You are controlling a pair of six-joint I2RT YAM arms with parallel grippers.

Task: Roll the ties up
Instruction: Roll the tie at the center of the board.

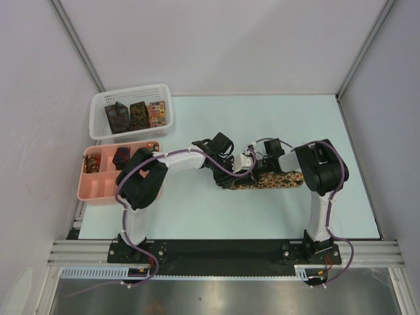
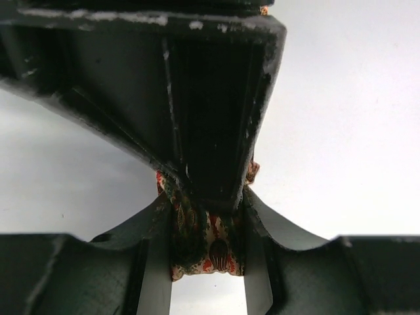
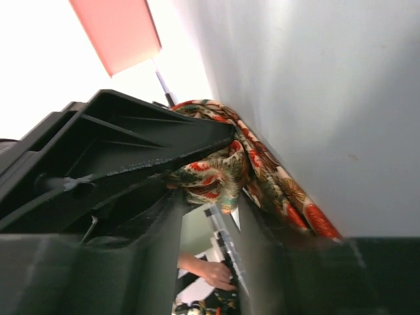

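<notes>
Left gripper is clamped on the paisley tie, can't tell if the right gripper has closed on it, so slack could let it unroll.

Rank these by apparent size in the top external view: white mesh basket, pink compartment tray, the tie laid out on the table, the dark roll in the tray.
Largest: white mesh basket and pink compartment tray. They look alike and the tray is partly hidden, so they are left unranked.
Next: patterned tie.
Smallest: dark tie roll.
</notes>
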